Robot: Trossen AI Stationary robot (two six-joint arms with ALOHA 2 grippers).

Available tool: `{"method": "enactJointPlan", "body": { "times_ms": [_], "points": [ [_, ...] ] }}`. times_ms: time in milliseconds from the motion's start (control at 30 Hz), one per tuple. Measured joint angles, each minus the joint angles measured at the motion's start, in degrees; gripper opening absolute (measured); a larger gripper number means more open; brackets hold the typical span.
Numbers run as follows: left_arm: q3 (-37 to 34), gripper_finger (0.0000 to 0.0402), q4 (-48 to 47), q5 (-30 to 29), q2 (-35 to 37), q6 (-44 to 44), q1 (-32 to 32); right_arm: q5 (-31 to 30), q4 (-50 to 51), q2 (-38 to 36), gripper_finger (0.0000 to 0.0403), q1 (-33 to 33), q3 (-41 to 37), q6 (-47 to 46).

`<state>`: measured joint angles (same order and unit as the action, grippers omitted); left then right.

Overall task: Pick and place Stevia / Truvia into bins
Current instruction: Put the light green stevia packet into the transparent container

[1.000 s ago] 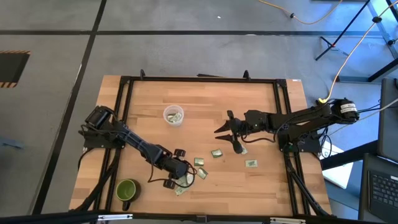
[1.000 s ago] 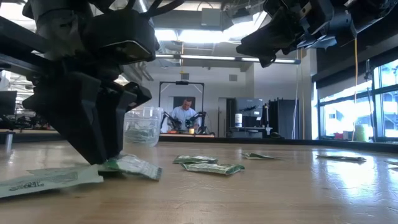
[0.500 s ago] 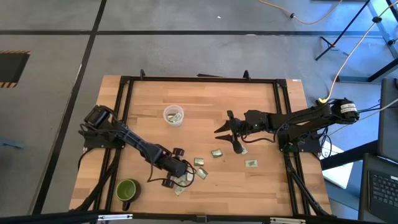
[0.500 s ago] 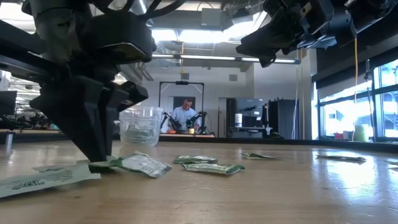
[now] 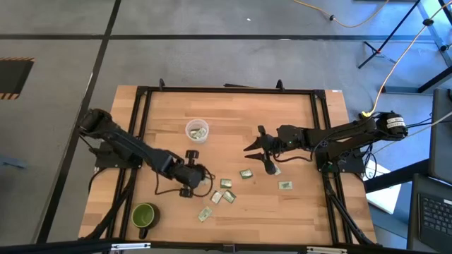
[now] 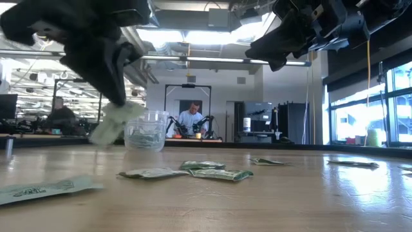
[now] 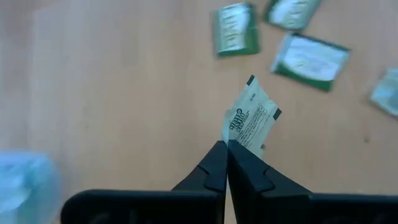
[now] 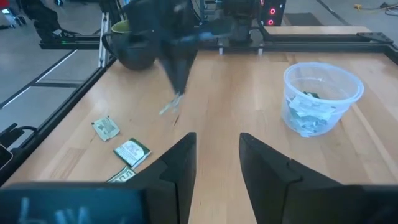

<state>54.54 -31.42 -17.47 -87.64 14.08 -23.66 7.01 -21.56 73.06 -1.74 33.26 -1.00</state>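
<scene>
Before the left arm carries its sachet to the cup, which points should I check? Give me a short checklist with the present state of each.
1. Left gripper fingers shut on the sachet: ok, pinched by one edge.
2. Sachet lifted clear of the table: ok, the low view shows it hanging in the air.
3. Only one sachet held: cannot tell.
4. Clear cup upright with its mouth free: ok.
5. Right gripper away from the path to the cup: ok, it hovers open right of the cup.
6. Green mug out of the way: ok.

Two dark, jointed, cable-trailing arms
</scene>
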Motion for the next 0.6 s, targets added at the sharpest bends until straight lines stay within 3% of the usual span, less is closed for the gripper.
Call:
{"method": "enactJointPlan", "body": {
  "times_ms": [267,433,600],
  "points": [
    [0.0,0.0004,-4.1,4.2,3.7,3.8,4.6,0.0,0.7,0.0,0.0125,0.0,0.0,0.1],
    [0.0,0.0002,-10.2,4.5,1.8,7.2,7.9,0.0,0.7,0.8,0.0125,0.0,0.0,0.9],
    [0.1,0.0005,-10.2,5.2,-1.3,6.5,9.5,0.0,-0.1,2.5,0.0125,0.0,0.0,1.3]
  ]
}}
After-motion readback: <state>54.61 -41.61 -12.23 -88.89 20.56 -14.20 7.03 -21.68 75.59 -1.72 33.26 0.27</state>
